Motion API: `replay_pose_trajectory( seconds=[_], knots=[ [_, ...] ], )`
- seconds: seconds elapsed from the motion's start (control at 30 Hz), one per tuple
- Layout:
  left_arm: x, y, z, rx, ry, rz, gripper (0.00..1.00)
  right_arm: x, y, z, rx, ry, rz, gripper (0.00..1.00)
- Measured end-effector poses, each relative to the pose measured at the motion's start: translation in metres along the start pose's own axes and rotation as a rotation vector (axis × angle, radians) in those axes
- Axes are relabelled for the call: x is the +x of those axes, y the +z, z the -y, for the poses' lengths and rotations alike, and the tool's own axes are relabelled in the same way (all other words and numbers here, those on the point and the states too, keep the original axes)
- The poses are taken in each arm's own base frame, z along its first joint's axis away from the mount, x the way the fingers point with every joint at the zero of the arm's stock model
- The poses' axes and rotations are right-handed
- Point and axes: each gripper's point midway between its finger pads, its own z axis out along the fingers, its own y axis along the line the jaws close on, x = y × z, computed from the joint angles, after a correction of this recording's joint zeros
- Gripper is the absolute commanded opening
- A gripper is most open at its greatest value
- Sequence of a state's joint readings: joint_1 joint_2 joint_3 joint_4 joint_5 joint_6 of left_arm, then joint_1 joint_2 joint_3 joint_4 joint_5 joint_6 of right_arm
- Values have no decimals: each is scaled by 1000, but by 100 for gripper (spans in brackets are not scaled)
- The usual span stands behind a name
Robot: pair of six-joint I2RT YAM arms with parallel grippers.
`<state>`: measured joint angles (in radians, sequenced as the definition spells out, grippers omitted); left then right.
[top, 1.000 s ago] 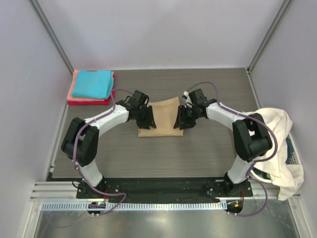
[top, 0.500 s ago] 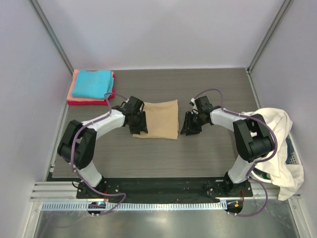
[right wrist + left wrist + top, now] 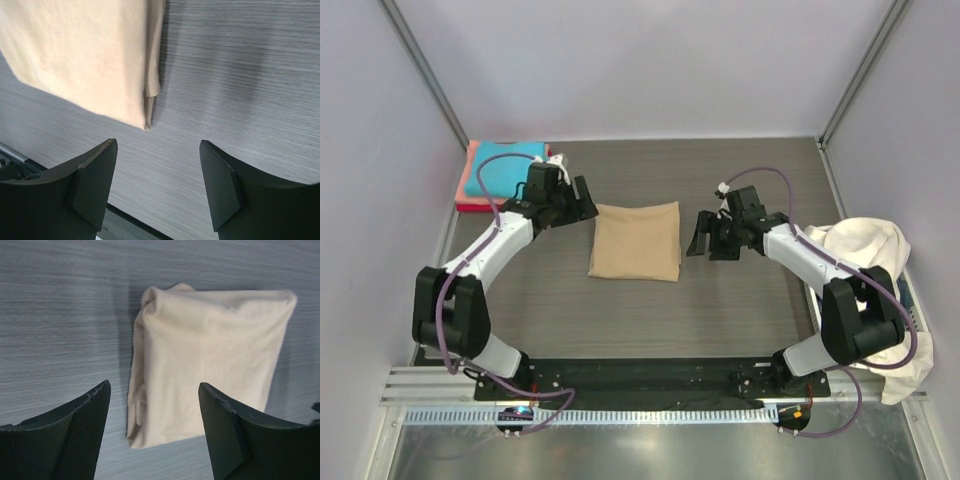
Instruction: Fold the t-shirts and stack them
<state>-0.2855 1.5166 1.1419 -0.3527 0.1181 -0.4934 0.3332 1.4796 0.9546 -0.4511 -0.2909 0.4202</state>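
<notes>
Tan shirt folded but not yet on the pile; both of your grippers are empty.

Your tan t-shirt [image 3: 636, 241] lies as a neat folded rectangle mid-table, flat on the table [image 3: 740, 310] between the two arms and touching neither. Your left gripper [image 3: 154, 387] hangs near its left edge with jaws spread and nothing between them; your right gripper [image 3: 157, 144] sits just off the right edge, jaws likewise spread and empty. The stack [image 3: 505, 172] waits in the far left corner, turquoise on top with salmon-pink and red beneath. By my reading the tan fold is finished, so what's left is carrying it onto that stack, then tackling the cream-white shirt [image 3: 870, 262] heaped unfolded over the basket [image 3: 917, 312] at your right.
</notes>
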Motion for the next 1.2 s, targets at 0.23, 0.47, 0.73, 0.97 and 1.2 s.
replay_pose_trajectory(
  seconds=[0.23,0.47,0.73,0.97,1.2],
  knots=[
    [31,54,-15,80,-39,-98,69,8,-21,-15,-52,-32,33,73],
    [50,101,-29,67,-43,-141,66,21,-20,-12,-54,-28,-3,73],
    [21,137,-24,93,-42,-86,65,25,-15,-10,-52,-28,-28,73],
    [16,150,-11,182,-39,-75,45,30,-8,-6,-39,-21,-56,73],
    [30,166,8,350,-117,-98,0,31,-7,-4,-36,-27,-62,73]
  ],
)
